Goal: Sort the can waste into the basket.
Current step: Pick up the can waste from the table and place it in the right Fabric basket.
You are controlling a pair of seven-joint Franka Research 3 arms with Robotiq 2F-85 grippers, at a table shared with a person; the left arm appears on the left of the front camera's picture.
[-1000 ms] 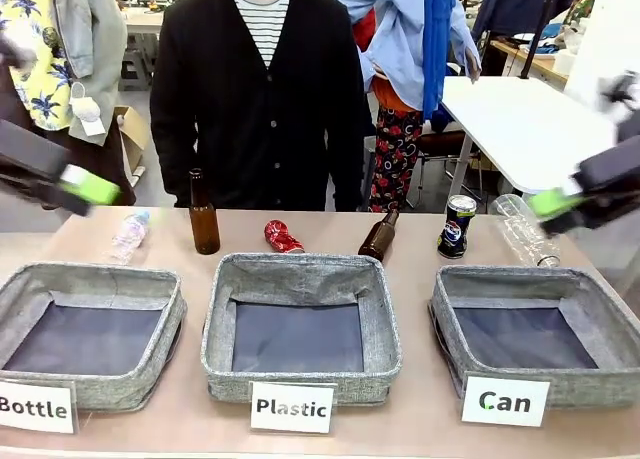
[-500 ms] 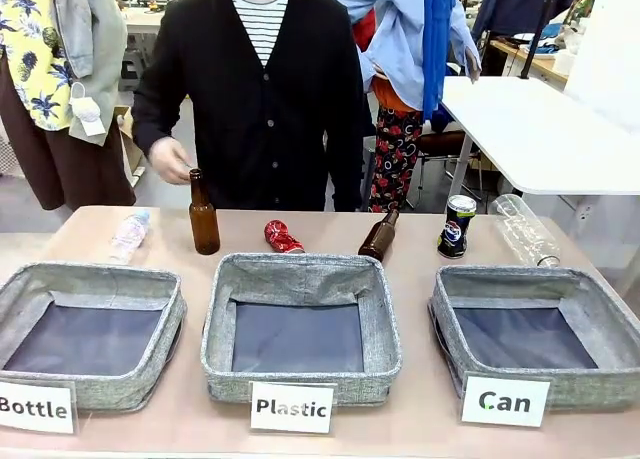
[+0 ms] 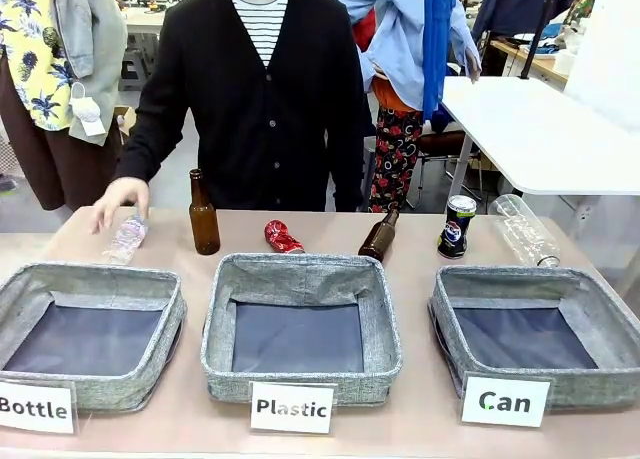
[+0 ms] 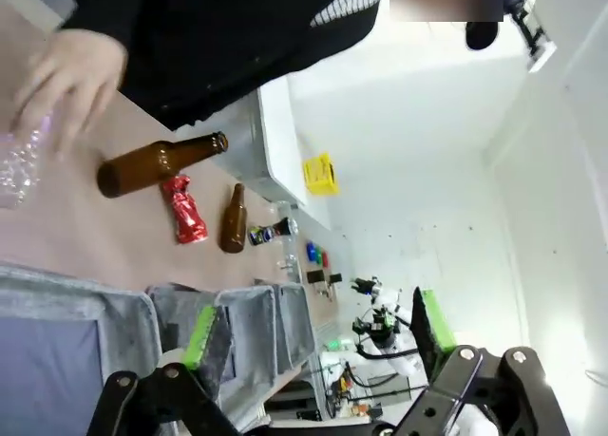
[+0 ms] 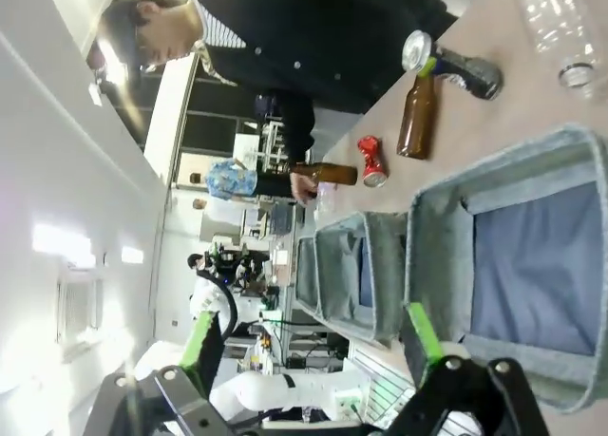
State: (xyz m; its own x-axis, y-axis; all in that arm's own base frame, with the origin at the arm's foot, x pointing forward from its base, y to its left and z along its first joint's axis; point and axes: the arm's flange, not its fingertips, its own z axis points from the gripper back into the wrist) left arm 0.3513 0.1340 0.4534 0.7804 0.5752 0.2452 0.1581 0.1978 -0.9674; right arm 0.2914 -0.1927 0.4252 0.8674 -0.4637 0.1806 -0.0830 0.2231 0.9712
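Observation:
The grey basket [image 3: 530, 279] labelled "Can" stands empty at the front right; the right wrist view has it closest, its rim [image 5: 503, 170] just beyond my right gripper [image 5: 312, 337], which is open and empty. A crushed red can [image 3: 283, 237] lies behind the middle bin. A blue-black drink can [image 3: 458, 226] stands upright behind the "Can" basket. My left gripper [image 4: 316, 329] is open and empty, held high off to the side of the left bin, with the red can [image 4: 185, 210] farther off. The right wrist view also takes in the red can [image 5: 371, 161] and the drink can [image 5: 456, 66].
Bins labelled "Bottle" [image 3: 100, 274] and "Plastic" [image 3: 300, 269] sit left and middle. An upright brown bottle [image 3: 204, 214], a lying brown bottle [image 3: 378, 237] and a clear plastic bottle [image 3: 525, 229] share the far strip. The person's hand [image 3: 120, 194] rests on a small clear bottle [image 3: 126, 237].
Both grippers left the front view's sides a second ago. The person's hand moved from the upright brown bottle down and left onto the small clear bottle.

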